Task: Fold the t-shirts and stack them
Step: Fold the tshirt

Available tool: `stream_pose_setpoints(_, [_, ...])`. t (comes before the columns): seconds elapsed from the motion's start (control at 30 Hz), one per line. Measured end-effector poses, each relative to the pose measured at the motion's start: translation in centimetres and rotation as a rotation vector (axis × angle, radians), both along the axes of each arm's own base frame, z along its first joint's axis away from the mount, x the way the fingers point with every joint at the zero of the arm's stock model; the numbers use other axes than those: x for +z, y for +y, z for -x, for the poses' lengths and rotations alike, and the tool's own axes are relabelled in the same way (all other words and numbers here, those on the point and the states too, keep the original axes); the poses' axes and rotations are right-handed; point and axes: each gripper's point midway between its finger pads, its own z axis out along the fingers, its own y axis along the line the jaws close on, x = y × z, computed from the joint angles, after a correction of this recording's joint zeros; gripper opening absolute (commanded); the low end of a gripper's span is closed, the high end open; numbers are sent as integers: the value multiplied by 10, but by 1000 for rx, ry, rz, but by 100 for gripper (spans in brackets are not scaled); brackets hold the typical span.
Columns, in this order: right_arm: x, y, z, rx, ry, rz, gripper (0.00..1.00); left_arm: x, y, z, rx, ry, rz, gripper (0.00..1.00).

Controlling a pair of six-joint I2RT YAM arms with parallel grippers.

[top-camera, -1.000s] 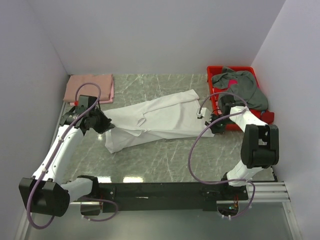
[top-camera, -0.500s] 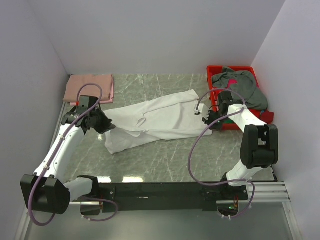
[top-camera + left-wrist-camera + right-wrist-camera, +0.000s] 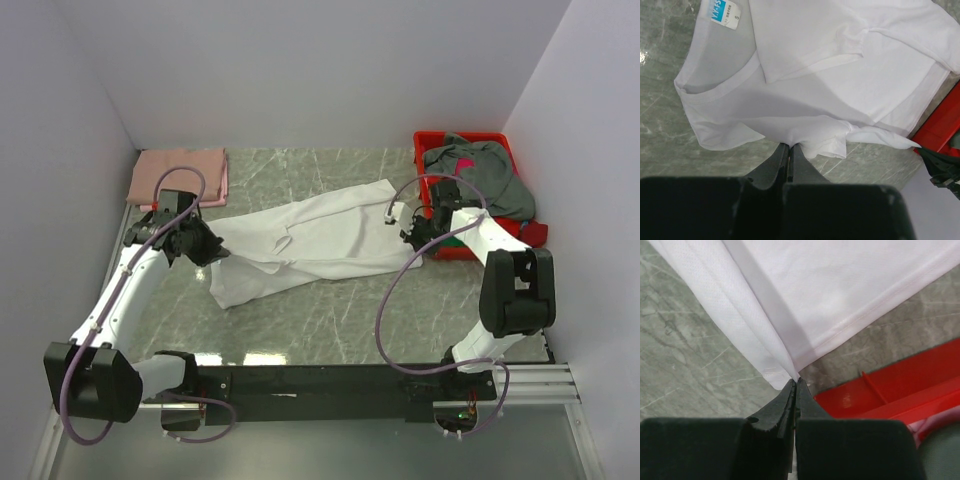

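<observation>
A white t-shirt [image 3: 310, 238] lies stretched across the middle of the table, its blue neck label [image 3: 723, 12] showing in the left wrist view. My left gripper [image 3: 213, 249] is shut on the white t-shirt's left end [image 3: 790, 131]. At the shirt's right end, my right gripper [image 3: 408, 233] is shut on a pinched corner of the hem [image 3: 796, 375], right beside the bin. A folded salmon-pink t-shirt [image 3: 180, 174] rests at the back left. A grey t-shirt [image 3: 485, 172] is heaped in the bin.
The red plastic bin [image 3: 440, 146] stands at the back right, against the right wall; its rim [image 3: 900, 385] is close to my right fingers. White walls close in the table on three sides. A black rail [image 3: 320, 382] runs along the near edge.
My right gripper has drawn the shirt's right corner back and slightly left, away from the near edge. The left gripper has stayed almost in place.
</observation>
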Motion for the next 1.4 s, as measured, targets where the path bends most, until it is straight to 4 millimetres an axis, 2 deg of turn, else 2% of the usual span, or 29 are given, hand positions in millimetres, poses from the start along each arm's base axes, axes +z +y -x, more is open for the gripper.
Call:
stream_pose_setpoints(0.23, [12,6,-29,-43,-62,16,0,-11,5,-7,7,28,-10,0])
stream_pose_setpoints(0.7, [4,-1,-59,-138,-68,69,0,-12,3,-40,-3,22,-22,0])
stream_pose_setpoints(1.1, [-8,1,-72,-156,-61,104,0,-10,8,-64,-30,7,-75,0])
stream_pose_setpoints(1.4, [-4,2,-78,-159,-78,108,0,-18,10,-66,-45,26,-94,0])
